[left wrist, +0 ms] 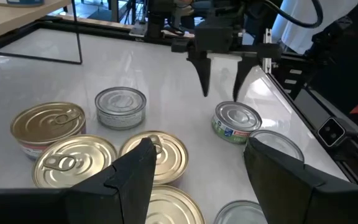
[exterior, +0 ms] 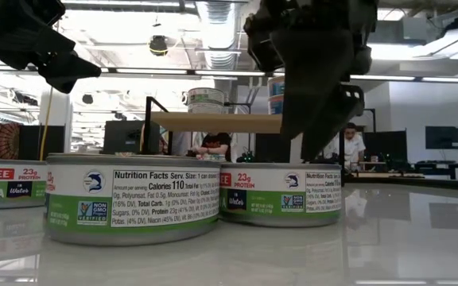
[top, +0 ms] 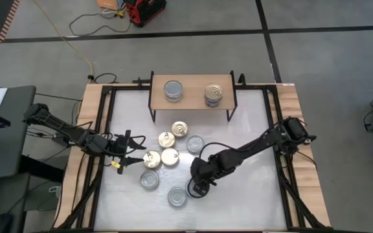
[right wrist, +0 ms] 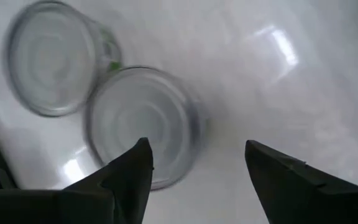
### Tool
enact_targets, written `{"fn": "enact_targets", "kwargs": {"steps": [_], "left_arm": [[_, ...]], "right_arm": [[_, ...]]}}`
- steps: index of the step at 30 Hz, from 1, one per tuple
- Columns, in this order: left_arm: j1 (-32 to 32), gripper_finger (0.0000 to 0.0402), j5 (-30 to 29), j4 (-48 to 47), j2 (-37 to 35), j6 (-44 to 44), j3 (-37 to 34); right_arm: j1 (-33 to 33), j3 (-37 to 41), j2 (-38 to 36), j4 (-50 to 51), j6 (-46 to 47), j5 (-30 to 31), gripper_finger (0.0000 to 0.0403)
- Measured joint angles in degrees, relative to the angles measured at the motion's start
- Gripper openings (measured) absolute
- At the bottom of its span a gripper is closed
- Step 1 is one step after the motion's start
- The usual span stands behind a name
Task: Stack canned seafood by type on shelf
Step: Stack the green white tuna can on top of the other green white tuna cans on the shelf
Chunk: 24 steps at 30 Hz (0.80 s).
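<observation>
White surface (top: 251,194), wood-edged. Near edge: two silver tins (top: 177,195), (top: 150,180). Right gripper (top: 198,188) hangs just beside the nearest silver tin, jaws apart, holding nothing. Left gripper (top: 132,153) at the left of the loose cluster, jaws apart, empty, near gold tins (top: 161,156). Another gold tin (top: 179,130) and a silver one (top: 195,144) lie further in. Far side: shelf (top: 192,98) carrying one silver stack (top: 173,90) and one stack (top: 214,94) beside it, apart.
</observation>
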<state>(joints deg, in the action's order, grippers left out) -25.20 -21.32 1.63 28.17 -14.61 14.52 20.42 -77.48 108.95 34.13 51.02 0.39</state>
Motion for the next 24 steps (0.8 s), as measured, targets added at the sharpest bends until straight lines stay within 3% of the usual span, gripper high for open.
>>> {"fn": "enact_targets", "kwargs": {"steps": [24], "left_arm": [[-0.01,0.0233,-0.06,0.37,-0.07,0.02,0.0]], "right_arm": [[0.45,0.17,2.1,2.05,2.7,-3.33,0.0084]]}}
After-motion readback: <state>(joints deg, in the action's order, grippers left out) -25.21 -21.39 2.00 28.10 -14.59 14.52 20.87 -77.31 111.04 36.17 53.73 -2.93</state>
